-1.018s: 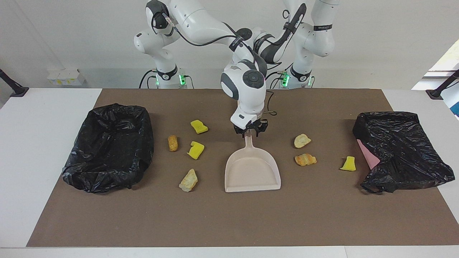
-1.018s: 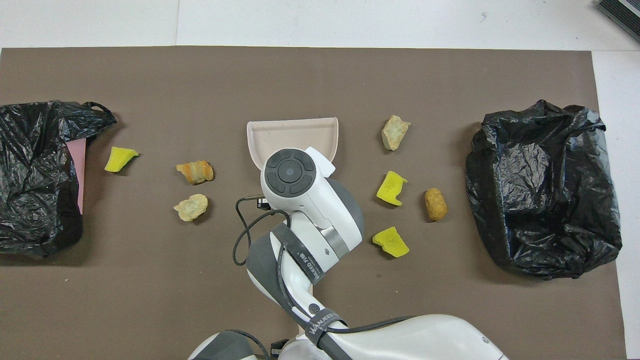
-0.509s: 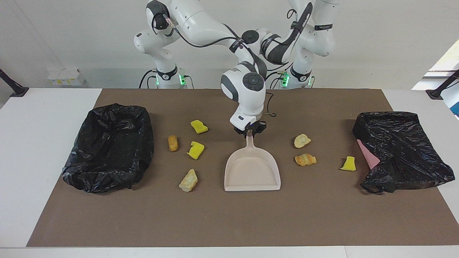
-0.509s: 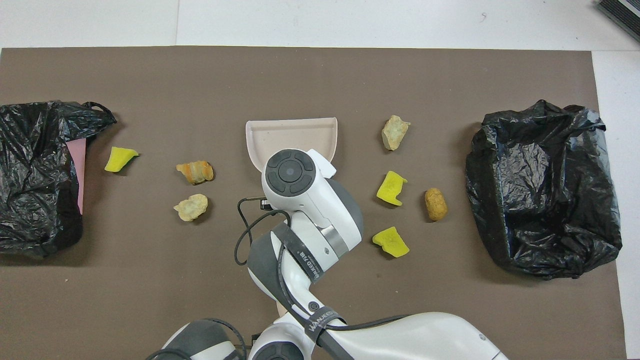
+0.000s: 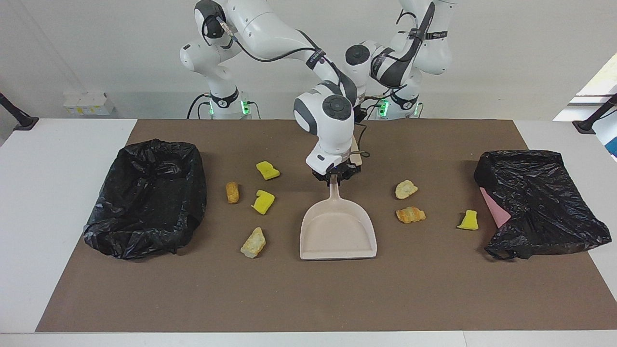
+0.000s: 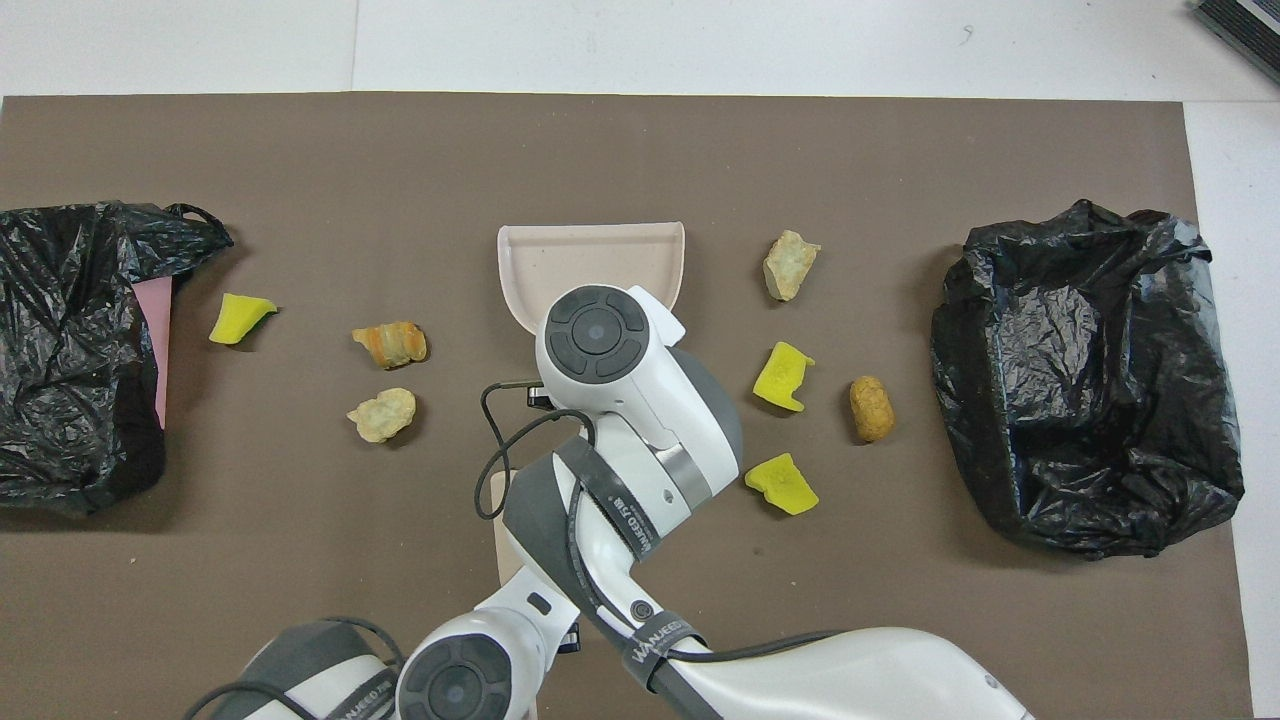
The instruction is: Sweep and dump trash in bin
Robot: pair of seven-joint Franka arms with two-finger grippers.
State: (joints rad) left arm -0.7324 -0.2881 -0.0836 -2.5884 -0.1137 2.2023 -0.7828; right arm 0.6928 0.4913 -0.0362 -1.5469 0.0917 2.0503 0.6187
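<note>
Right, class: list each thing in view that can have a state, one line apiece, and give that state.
Right gripper: shut on the dustpan's handle.
Dustpan: lying on the mat, empty.
Left gripper: shut on the brush's handle.
Bin toward the right arm's end: liner open, no scrap seen inside.
Bin toward the left arm's end: standing upright, liner crumpled.
Trash: seven scraps loose on the mat, unswept.

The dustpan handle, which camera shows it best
The facing view: the dustpan handle runs in plain sight from the pan up into the right pincer, shut on it. In the overhead view the right arm's wrist covers the handle; only the dustpan tray shows.
</note>
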